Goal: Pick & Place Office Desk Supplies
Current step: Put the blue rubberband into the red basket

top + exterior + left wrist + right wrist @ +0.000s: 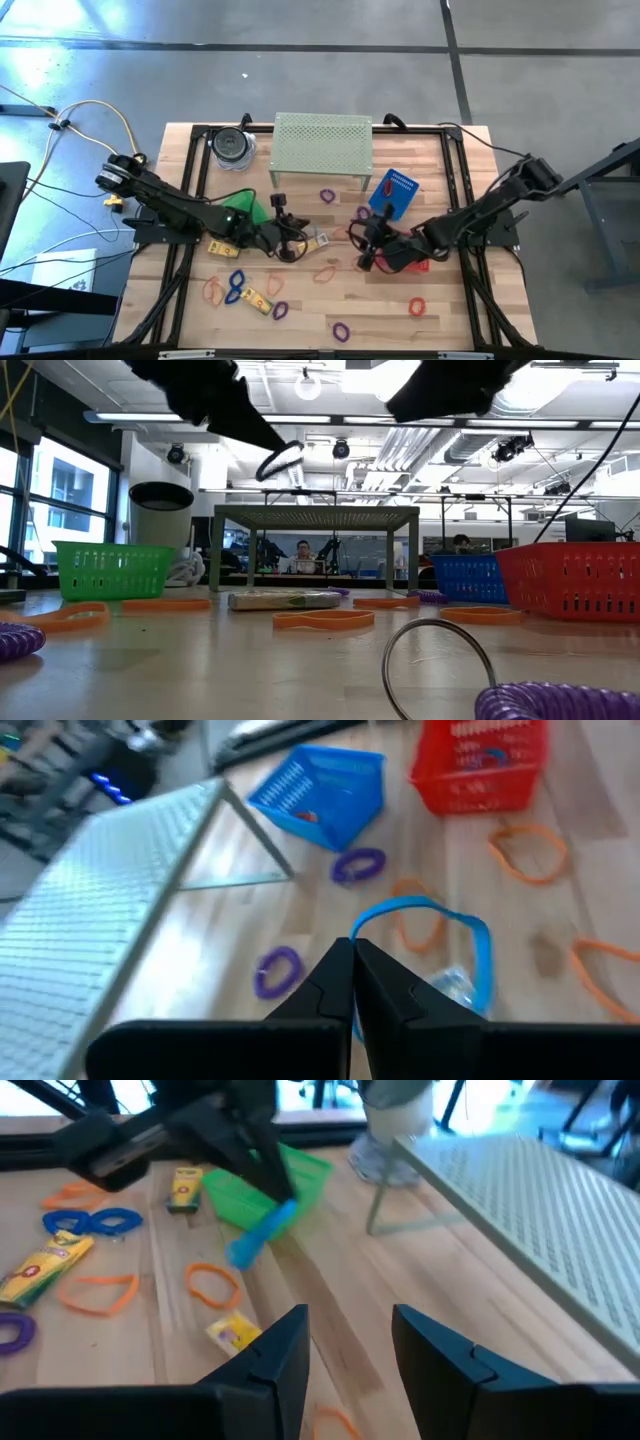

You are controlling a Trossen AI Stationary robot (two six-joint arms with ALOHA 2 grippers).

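Note:
My left gripper (290,240) hangs over the middle of the table, shut on a thin blue band loop (440,920). The low view shows that loop (280,460) in the air, well above the wood. My right gripper (350,1342) stands open just to the right of it (362,240) with nothing between its fingers. Other office desk supplies lie flat on the wood: orange bands (327,272), purple bands (341,328), a blue band (236,285), a red band (417,306) and yellow oblong pieces (258,298). My left gripper pinches one spot of the blue band's loop (362,932) between its two shut fingertips. The fingers come from the table's left, slanting down. The rest of the loop stands out beyond the fingertips, lifted clear of the table.
A pale green perforated stand (322,140) and a dark-lidded jar (232,147) stand at the far edge. A green basket (245,210) sits by my left arm. A blue basket (393,192) and a red basket (412,258) sit by my right arm.

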